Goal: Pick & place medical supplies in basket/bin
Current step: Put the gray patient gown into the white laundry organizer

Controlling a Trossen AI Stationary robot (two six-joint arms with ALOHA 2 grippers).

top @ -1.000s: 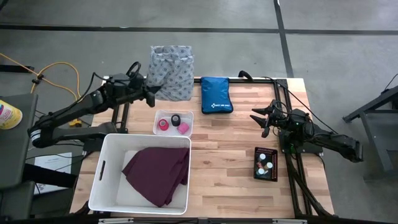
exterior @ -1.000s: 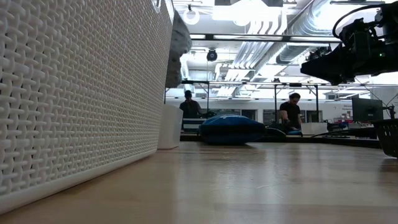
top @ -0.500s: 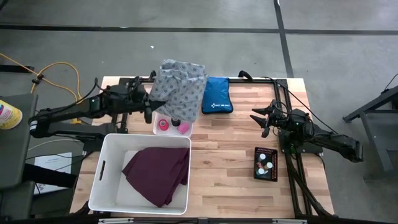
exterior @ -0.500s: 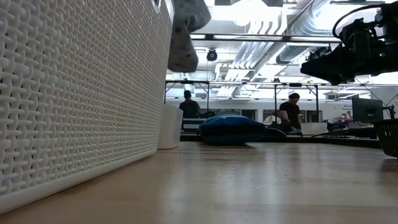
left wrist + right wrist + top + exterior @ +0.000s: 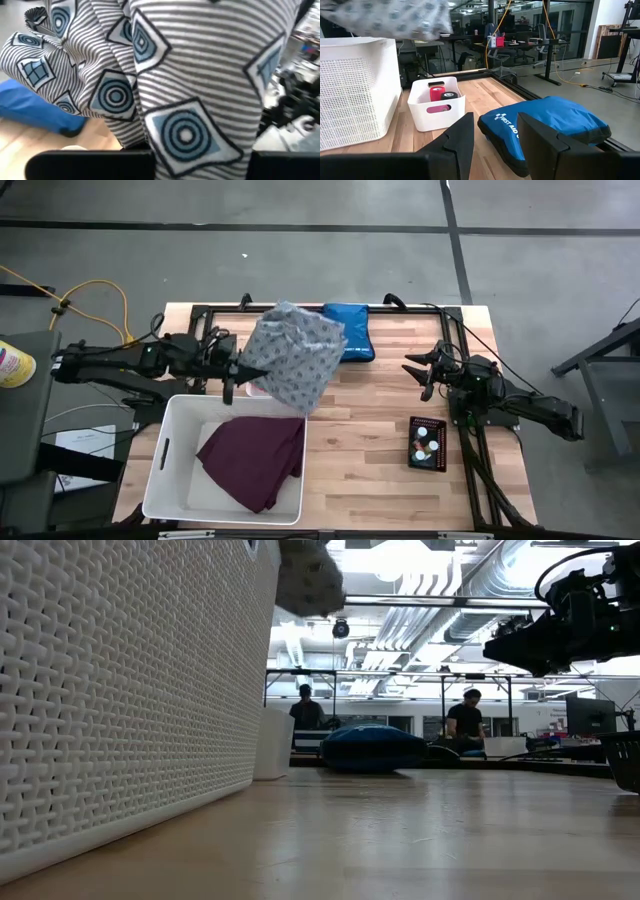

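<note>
From your high view, the left gripper (image 5: 236,370) is clenched on the grey-white patterned cloth (image 5: 295,358), which hangs in the air over the back rim of the large white perforated plastic basket (image 5: 165,465) and hides most of the small white bin behind it. A large purple cloth (image 5: 255,458) already lies crumpled inside that basket. The blue rectangular zip pouch (image 5: 352,332) sits on the wooden slatted table (image 5: 360,440) just behind the hanging cloth. The right gripper (image 5: 424,373) hovers over the table's right side with its fingers apart and nothing between them; the small black tray of white-capped vials (image 5: 428,443) rests near it, toward the front edge.

In your low view, the basket's wall (image 5: 120,690) fills the left side, the patterned cloth (image 5: 310,578) dangles at the top edge, and the blue pouch (image 5: 372,748) lies far across the table. The right arm's gripper shows dark at upper right (its fingers are not readable here). Two people stand in the room beyond.

Your left wrist view is almost all patterned cloth (image 5: 190,85), with a corner of the blue pouch (image 5: 35,107) behind it.

Your right wrist view looks between spread, empty fingers (image 5: 462,132) at the blue pouch (image 5: 545,125), the small white bin (image 5: 437,102) holding a pink tape roll (image 5: 437,93) and a black tape roll (image 5: 449,95), the basket (image 5: 355,90) beside it, and the cloth (image 5: 395,20) above.
</note>
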